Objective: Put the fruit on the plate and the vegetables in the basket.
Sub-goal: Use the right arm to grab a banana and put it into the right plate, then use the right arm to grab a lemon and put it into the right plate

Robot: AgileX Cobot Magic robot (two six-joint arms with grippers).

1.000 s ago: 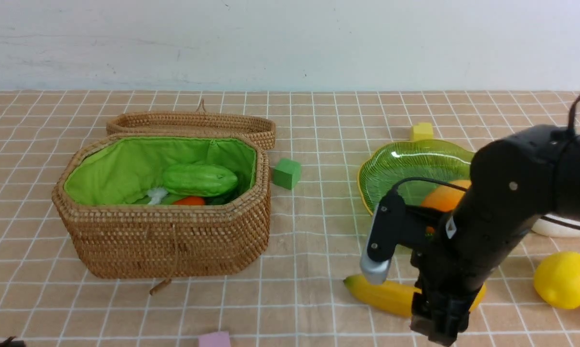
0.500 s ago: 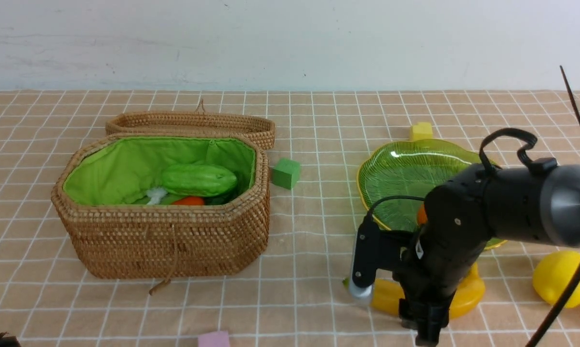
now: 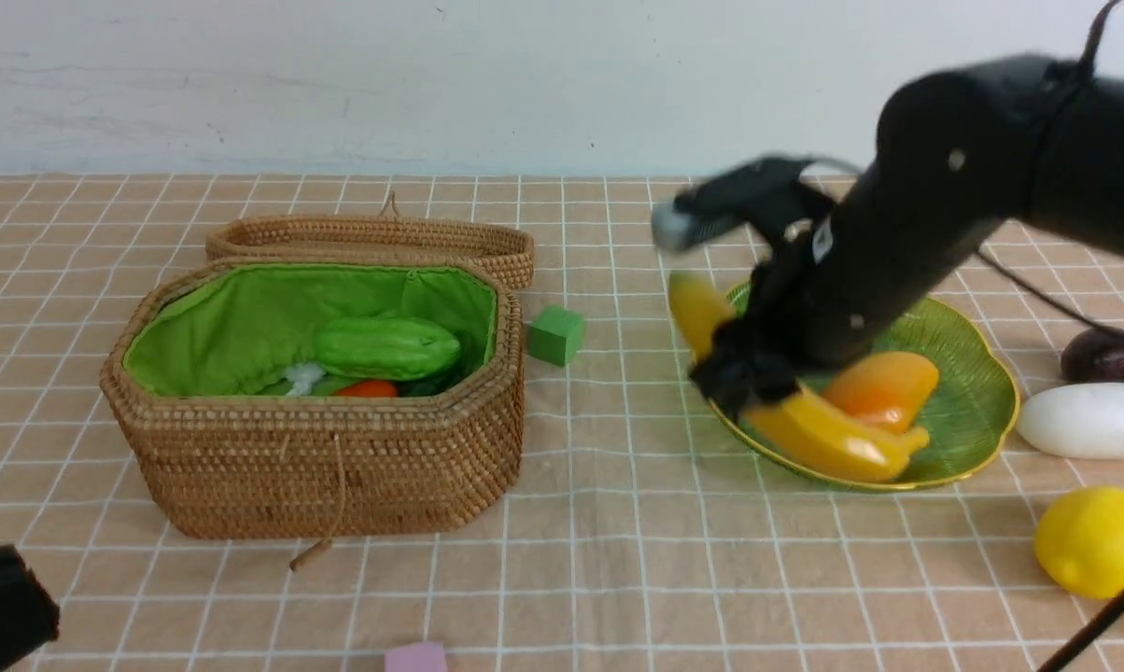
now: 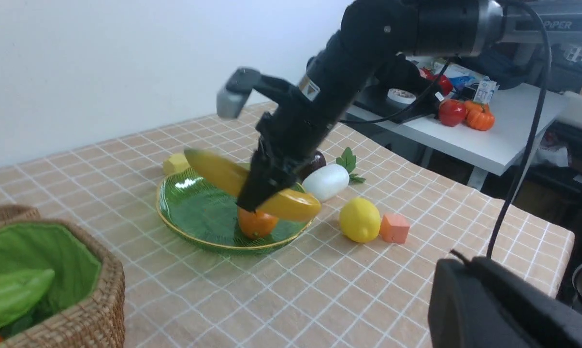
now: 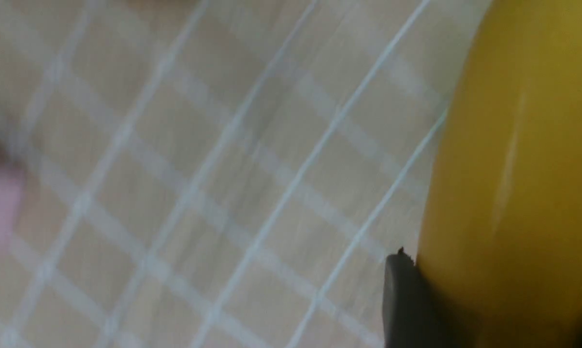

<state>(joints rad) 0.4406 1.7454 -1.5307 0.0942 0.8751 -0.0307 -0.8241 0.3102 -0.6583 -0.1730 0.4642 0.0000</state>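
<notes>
– Holding anything, the right jaws?
– Yes. They are clamped partway closed across the middle of the banana (image 3: 828,439), which hangs tilted over the plate (image 3: 977,411): its high end toward the basket (image 3: 338,467), its low end just beside the mango (image 3: 884,387). Whether banana and mango touch, I cannot tell. In the right wrist view one dark pad (image 5: 400,309) presses against the yellow skin.
– And the mango?
– Lying on the plate, below the right arm (image 3: 945,215).
– Other fruit?
– On the desk (image 3: 618,579), right of the plate: the lemon (image 3: 1094,541) nearest the robot, the dark fruit (image 3: 1105,357) farther back. The white radish (image 3: 1089,420) lies between them, near the plate's rim and just beside the dark fruit. Its green leaves (image 4: 347,162) show only in the left wrist view.
– What sits in the basket?
– The green gourd (image 3: 389,347) on top, the carrot (image 3: 368,388) showing below it, both on the green lining (image 3: 245,327). The lid (image 3: 375,238) lies behind the basket, right against its back wall.
– Cubes?
– A green cube (image 3: 555,334) between basket and plate, a pink cube (image 3: 414,656) at the desk's near edge, an orange cube (image 4: 395,227) just beside the lemon, a yellow cube (image 4: 176,163) behind the plate.
– Left jaws?
– Closed, raised high at the desk's near left corner, well apart from the basket.
</notes>
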